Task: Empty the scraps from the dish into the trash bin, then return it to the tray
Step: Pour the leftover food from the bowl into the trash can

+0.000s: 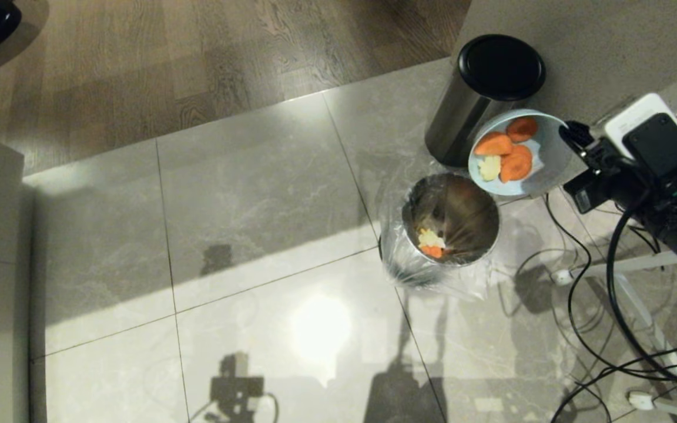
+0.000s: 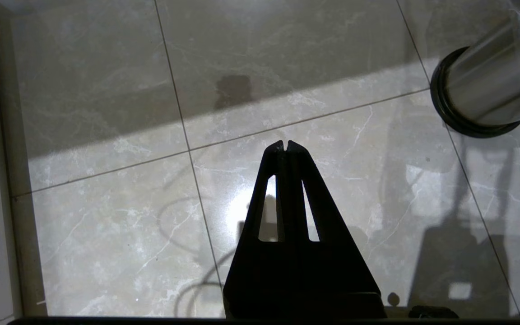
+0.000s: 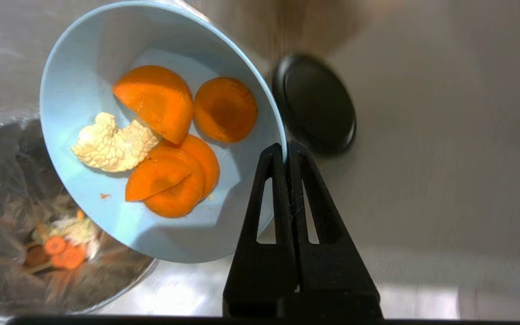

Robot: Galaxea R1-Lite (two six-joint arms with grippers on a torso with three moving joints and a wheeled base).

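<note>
My right gripper is clenched on the rim of the dish, the two black fingers pinching the light-blue wall between them. In the head view the dish sits in the upper right of the frame, held in the air and tipped, its lower edge hanging just over the far rim of the trash bin. The scraps are inside the dish: several orange slices and one pale yellow knobbly chunk, gathered toward the lower side (in the right wrist view they lie overlapping one another).

The trash bin stands on the pale tiled floor right of centre in the head view, its clear bag liner folded over the rim and spreading down around the steel wall. At the bottom of it lie a few orange and yellow bits.

Above the bin in the frame, touching the dish's outline, stands a steel cylinder with a black lid. Black cables trail across the lower right.

My left gripper hangs over bare tile, fingers pressed together on nothing; the bin's black base ring shows at the upper right of the left wrist view.
</note>
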